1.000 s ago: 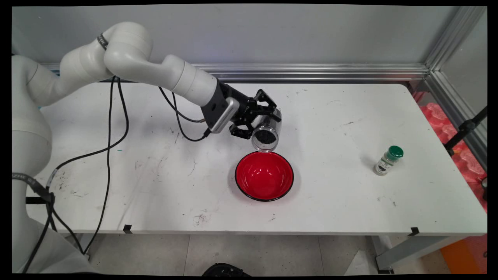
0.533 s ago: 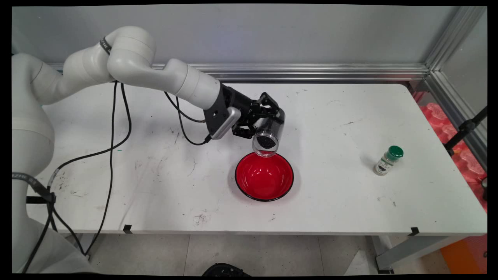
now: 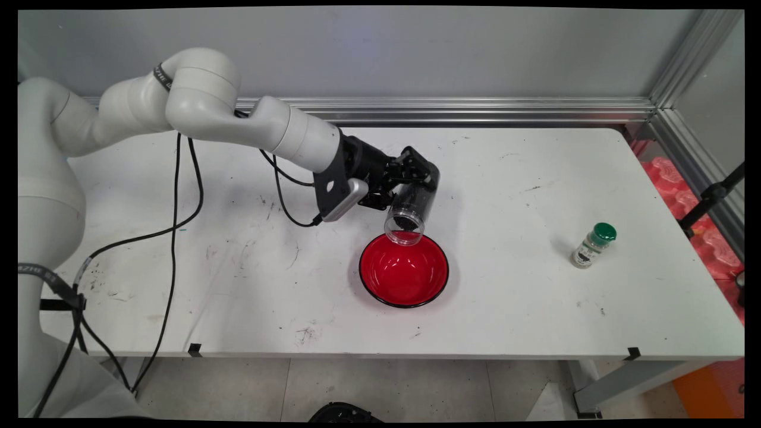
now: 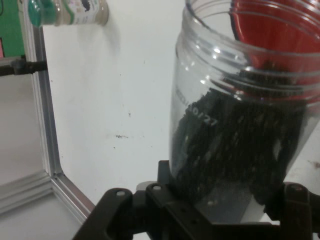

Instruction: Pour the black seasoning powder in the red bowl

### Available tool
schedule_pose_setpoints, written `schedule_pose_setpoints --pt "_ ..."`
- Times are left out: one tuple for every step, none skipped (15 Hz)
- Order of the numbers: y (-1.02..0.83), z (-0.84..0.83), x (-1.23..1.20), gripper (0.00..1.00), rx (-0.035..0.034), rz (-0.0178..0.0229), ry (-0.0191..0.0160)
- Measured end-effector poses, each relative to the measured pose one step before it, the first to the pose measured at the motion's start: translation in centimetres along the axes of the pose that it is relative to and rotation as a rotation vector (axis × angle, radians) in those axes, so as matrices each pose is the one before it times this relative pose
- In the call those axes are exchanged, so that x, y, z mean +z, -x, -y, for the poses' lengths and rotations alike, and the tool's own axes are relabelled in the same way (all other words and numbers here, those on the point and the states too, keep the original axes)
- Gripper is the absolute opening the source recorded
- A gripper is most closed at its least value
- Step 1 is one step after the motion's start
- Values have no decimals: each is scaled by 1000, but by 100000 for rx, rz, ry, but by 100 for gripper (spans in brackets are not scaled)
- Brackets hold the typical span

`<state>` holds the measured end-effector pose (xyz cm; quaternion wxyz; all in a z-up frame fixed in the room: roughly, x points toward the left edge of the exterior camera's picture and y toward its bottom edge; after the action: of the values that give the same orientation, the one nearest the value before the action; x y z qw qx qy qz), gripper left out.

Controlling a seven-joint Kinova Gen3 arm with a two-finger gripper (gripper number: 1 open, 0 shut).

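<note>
While the gripper [image 3: 410, 184] clamps a clear jar [image 3: 409, 209] of black granules, main view has the jar tilted, mouth down over the far rim of the red bowl [image 3: 404, 270]; a green-capped shaker [image 3: 593, 245] stands well apart, right. Hand view: granules [image 4: 235, 145] piled toward the jar mouth, bowl [image 4: 280, 30] beyond, shaker [image 4: 70, 12] top left.

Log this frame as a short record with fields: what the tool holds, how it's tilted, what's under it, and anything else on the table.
Tool: tool shut on a clear jar
Jar contents: dark grains, none seen in the bowl
Jar pose: tipped, open mouth down toward the bowl
Below the mouth: red bowl, upright, far rim under the jar's mouth
Elsewhere: small green-capped bottle, upright, far off to the picture's right
Surface: white table
</note>
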<state>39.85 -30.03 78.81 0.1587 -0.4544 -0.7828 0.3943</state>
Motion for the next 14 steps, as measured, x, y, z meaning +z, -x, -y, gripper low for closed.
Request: schedule_pose_setpoints --pt "-213 4 7 0 1869 409 -151" --pt "-186 11 1 0 1622 433 -119" --pt "-115 13 3 0 1046 291 -80" --pt "-175 27 1 0 1627 458 -161" --pt "-110 20 -1 0 1041 311 -95" --pt "-176 39 -6 0 1616 454 -142" --pt "-201 48 -10 0 1765 489 -187" --pt "-201 49 -13 0 1674 463 -149" --pt "-145 46 -13 0 1358 467 -132" --pt "-88 28 -11 0 891 321 -89" --pt "-113 35 -21 0 1295 551 -73" --pt "-73 28 -10 0 861 341 -74" --pt "-113 37 -16 0 1318 465 -112" --pt "-69 21 -12 0 877 310 -52"
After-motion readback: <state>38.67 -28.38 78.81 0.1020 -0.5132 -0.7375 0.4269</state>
